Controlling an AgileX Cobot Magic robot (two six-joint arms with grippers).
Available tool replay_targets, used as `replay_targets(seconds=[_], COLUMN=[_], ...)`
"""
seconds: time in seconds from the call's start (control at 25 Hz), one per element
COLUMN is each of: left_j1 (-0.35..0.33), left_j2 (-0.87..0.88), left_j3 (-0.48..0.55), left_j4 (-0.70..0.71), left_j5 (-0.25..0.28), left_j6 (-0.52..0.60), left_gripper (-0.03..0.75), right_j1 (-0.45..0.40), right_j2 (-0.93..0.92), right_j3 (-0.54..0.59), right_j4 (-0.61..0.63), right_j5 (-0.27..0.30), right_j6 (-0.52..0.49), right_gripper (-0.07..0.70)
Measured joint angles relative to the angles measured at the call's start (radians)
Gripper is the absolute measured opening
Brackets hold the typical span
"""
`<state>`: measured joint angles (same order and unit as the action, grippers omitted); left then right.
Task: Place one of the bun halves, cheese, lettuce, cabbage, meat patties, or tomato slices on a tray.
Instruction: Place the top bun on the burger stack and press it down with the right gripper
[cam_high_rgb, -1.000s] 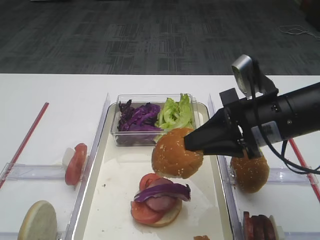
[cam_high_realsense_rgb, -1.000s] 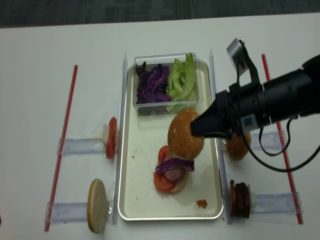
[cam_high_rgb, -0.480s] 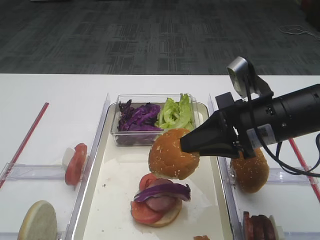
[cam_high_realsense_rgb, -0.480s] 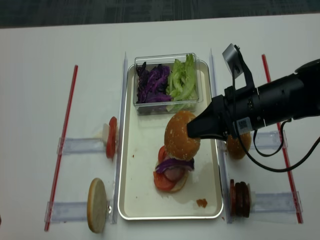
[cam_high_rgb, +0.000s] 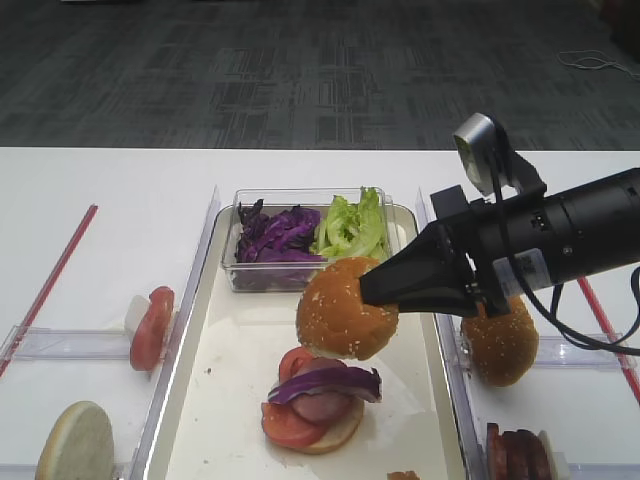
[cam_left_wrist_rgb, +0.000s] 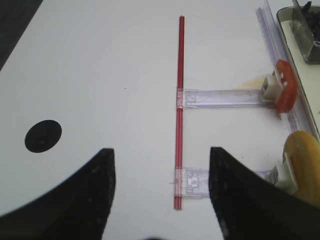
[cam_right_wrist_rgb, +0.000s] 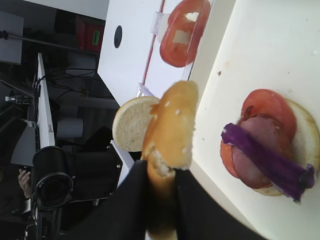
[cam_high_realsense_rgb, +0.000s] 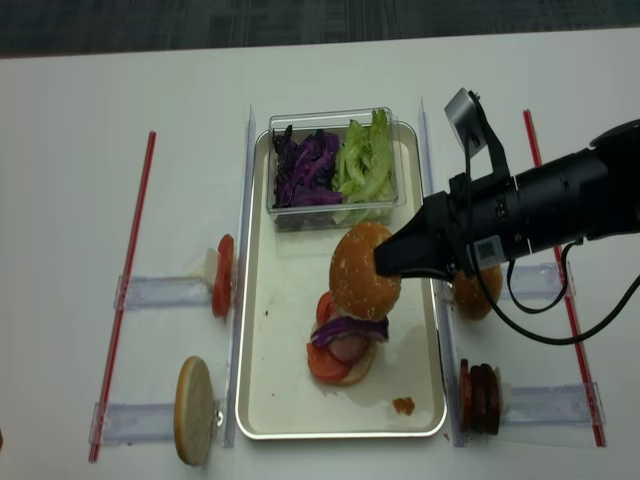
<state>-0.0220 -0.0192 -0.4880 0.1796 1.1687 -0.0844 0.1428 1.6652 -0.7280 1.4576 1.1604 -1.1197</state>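
Four bun halves are seen; one is gripped in the right hand, now lowered, nearer the stack beneath.

Legible text: none | labels/brands/numbers: none readable | arm sticker: white patch, print too small

Held aloft over the tray on edge, pinched at the rim: one sesame bun top, dome facing up and toward the near end, just above the half-built stack of tomato, patty and purple strip. Second bun top propped upright right of the tray. Lettuce and cabbage side by side in the tub at the tray's far end. Spare tomato slices standing left of the tray (patties at lower right).
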Motion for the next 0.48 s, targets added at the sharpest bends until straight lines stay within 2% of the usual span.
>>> replay_targets(seconds=[0.48], left_j1=[0.0], left_j2=[0.0], left_j3=[0.0], left_j4=[0.0], left_j5=[0.0], left_j6=[0.0], left_gripper=[0.393], right_j1=[0.008], right_j2=[0.033], right_j3=[0.001], right_j4=[0.017], right_j5=[0.0], right_j6=[-0.012], right_gripper=[0.15])
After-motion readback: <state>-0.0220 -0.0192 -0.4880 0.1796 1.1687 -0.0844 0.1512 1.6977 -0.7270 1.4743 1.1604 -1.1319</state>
